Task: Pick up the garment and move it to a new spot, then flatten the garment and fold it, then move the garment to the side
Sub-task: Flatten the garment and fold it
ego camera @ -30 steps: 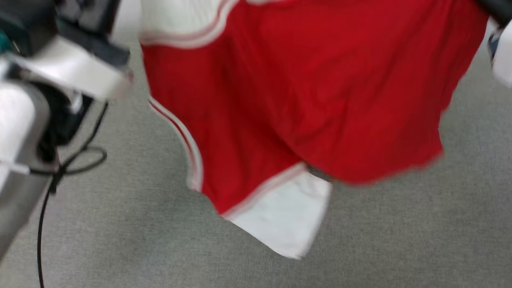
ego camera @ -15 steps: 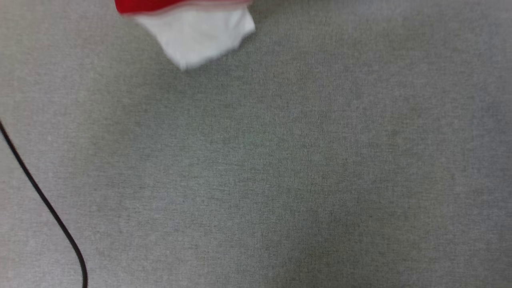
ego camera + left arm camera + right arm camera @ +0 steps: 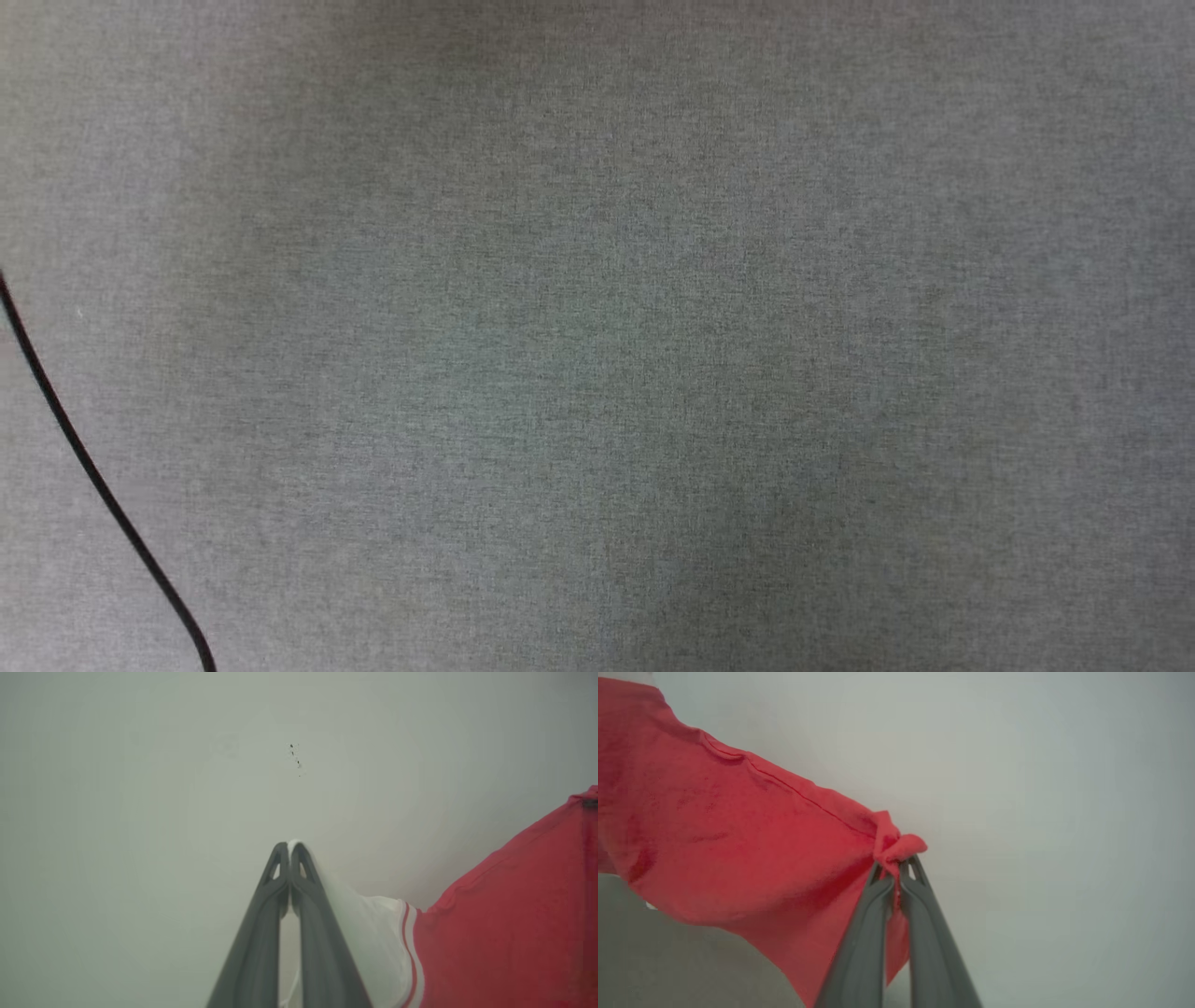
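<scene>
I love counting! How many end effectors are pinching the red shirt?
2. The left end effector pinches the red jersey-style T-shirt by its white sleeve; the right end effector pinches its bunched red edge.

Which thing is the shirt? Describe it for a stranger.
Against the pale background, find two dark grippers. The left gripper pinches a white sleeve, the right gripper a bunched red edge. Both belong to the shirt: bright red, with striped trim.

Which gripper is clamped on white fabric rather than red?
The left gripper: it is shut on the white sleeve of the garment, next to the striped trim. The right gripper pinches a bunched red edge.
</scene>
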